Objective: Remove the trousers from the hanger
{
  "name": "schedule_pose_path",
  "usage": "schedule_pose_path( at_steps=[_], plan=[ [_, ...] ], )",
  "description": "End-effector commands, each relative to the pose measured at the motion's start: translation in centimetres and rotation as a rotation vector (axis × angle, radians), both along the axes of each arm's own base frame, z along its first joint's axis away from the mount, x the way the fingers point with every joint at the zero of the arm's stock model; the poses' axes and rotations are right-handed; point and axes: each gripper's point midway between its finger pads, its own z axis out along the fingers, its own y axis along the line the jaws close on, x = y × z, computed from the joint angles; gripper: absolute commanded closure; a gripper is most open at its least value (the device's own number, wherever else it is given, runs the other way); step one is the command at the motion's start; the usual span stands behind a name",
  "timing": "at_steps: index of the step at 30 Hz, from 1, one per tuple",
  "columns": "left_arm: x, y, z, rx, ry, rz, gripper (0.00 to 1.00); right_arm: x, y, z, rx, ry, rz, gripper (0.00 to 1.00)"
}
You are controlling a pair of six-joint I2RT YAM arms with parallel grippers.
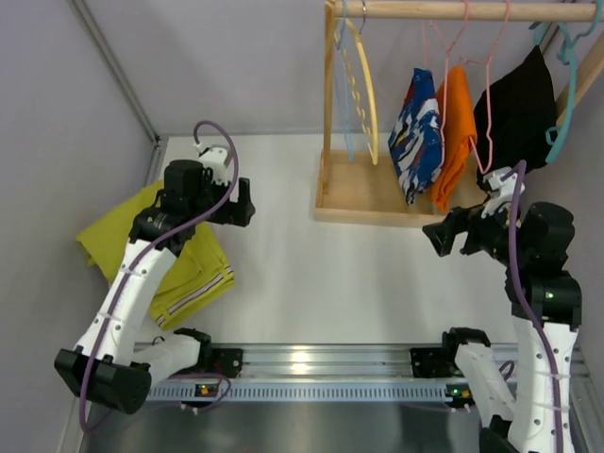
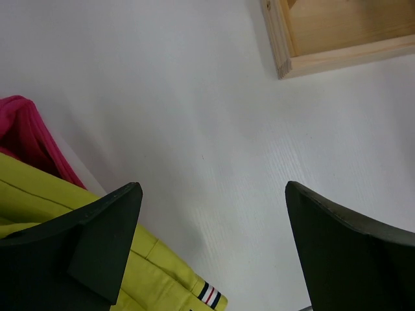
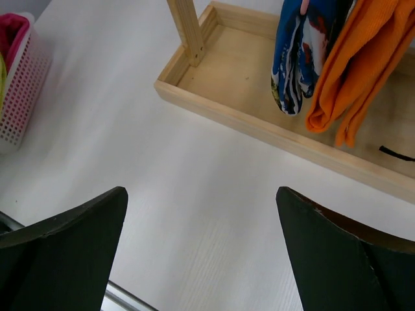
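Three pairs hang folded over hangers on the rail: a blue pair, an orange pair and a black pair, all above the wooden tray. A yellow pair lies over a laundry basket at far left, under my left arm and off any hanger.

I judge the hanging cloth to be light, limp and not fragile. It should slide over the hanger bar if pulled from one side, though the hanger may swing or lift off the rail. I think the best hold is a thick fold at the low hem, and the orange pair's bottom edge is closest to my right claw.

The right arm is raised with its forearm bent inward. Its claw is released and empty, aimed at the tray edge, short of the blue and orange pairs. The left arm leans over the yellow pair, with the left claw also spread wide and empty above bare table.
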Motion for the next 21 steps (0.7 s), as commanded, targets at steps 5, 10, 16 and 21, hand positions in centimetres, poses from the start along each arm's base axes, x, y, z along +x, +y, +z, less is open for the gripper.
schedule_pose_path(
  at_steps=[5, 10, 16, 21],
  plan=[
    [2.1, -1.3, 5.9, -0.075, -0.126, -0.026, 0.02, 0.1, 1.1, 7.4, 0.025, -0.126, 0.067, 0.01],
    [3.4, -1.1, 8.2, -0.117, -0.154, 0.047, 0.02, 1.1, 2.5, 11.9, 0.11, -0.124, 0.136, 0.01],
    [4.0, -0.7, 10.5, -0.123, -0.219, 0.075, 0.02, 4.4, 3.8, 14.2, 0.191, -0.12, 0.175, 0.03],
    [4.0, 0.5, 12.3, -0.108, -0.282, 0.132, 0.02, 9.7, 2.2, 15.9, 0.204, -0.182, -0.01, 0.18]
  ],
)
